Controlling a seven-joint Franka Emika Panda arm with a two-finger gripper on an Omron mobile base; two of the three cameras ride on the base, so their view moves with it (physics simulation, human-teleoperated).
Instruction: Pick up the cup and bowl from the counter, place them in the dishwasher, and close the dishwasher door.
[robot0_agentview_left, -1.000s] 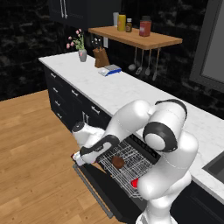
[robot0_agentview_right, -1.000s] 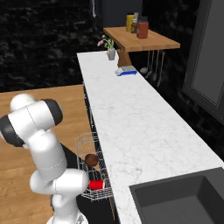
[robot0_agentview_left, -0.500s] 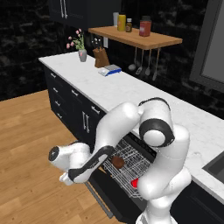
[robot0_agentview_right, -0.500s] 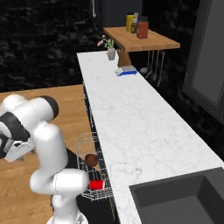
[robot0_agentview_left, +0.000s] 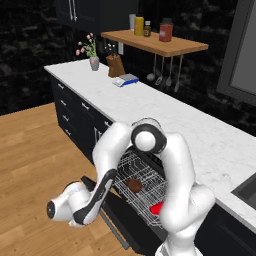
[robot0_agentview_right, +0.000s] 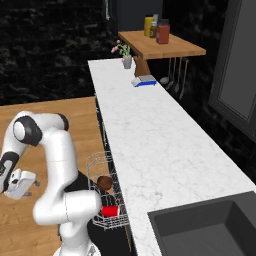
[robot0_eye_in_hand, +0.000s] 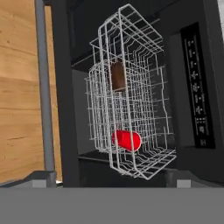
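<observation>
The red cup (robot0_eye_in_hand: 127, 140) lies on its side in the white wire rack (robot0_eye_in_hand: 144, 65) of the dishwasher (robot0_eye_in_hand: 197, 87). The dark brown bowl (robot0_eye_in_hand: 117, 75) sits deeper in the same rack. In the left base view the bowl (robot0_agentview_left: 134, 185) and cup (robot0_agentview_left: 157, 207) rest in the pulled-out rack (robot0_agentview_left: 131, 165) under the counter (robot0_agentview_left: 165, 115). The dishwasher door (robot0_agentview_left: 117, 226) hangs down open; its silver handle (robot0_eye_in_hand: 40, 87) runs along its outer edge. My gripper (robot0_eye_in_hand: 109, 179) is open and holds nothing. It hovers low over the floor, just beyond the door's edge (robot0_agentview_right: 33, 182), facing the rack.
Black cabinets with silver handles (robot0_agentview_left: 67, 117) line the counter's left stretch. A knife block (robot0_agentview_left: 116, 66), a flower vase (robot0_agentview_left: 94, 62) and a blue-and-white object (robot0_agentview_left: 125, 80) stand at the far end of the counter. A sink (robot0_agentview_right: 210, 230) lies at the near right. Wooden floor (robot0_agentview_left: 35, 165) spreads out to the left.
The arm has swung down and outward from above the rack to low in front of the open door's edge. Cup and bowl have stayed in the rack. The jaws have stayed open.
</observation>
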